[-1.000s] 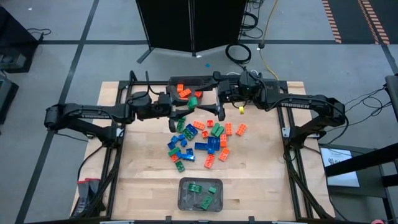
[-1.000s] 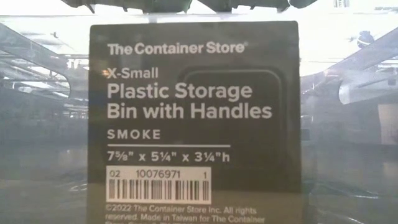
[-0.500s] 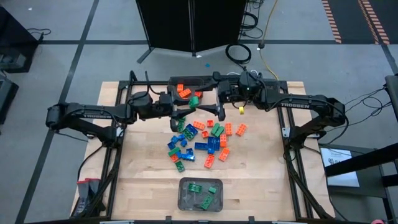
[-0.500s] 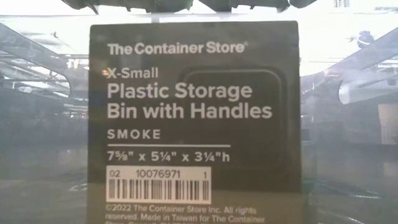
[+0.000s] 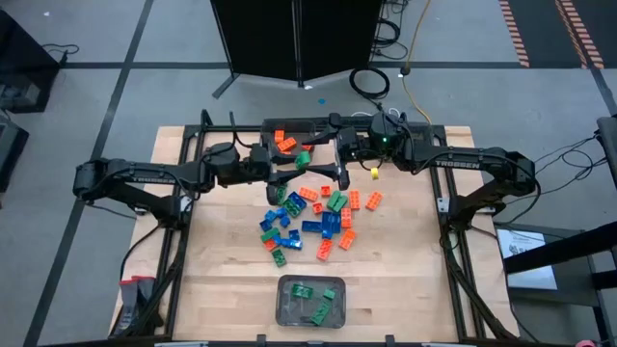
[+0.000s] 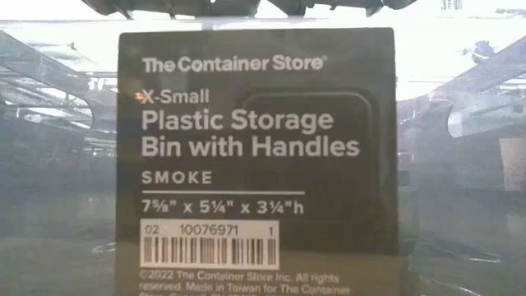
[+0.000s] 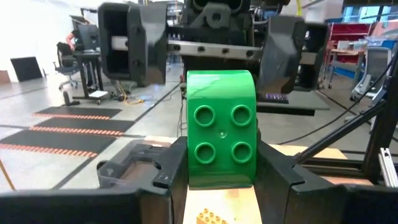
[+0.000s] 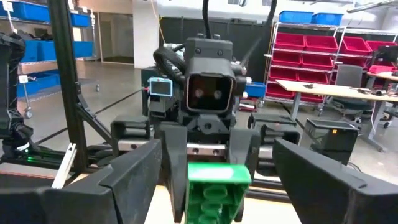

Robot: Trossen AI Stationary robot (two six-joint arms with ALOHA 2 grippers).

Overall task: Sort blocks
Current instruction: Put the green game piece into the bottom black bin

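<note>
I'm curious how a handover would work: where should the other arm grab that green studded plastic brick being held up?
By the free outer end of the green studded plastic brick, on its two flat side walls, coming straight in from opposite the left gripper. That gripper clamps only the near part, and the open right gripper already faces it, fingers either side.

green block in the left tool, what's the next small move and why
Probably ease the right tool in around the green block and close on it. The left tool grips the block low on its sides and holds it up facing the open right tool, which looks like a handover. The bin with green blocks sits at the near edge, so the block must travel there.
</note>
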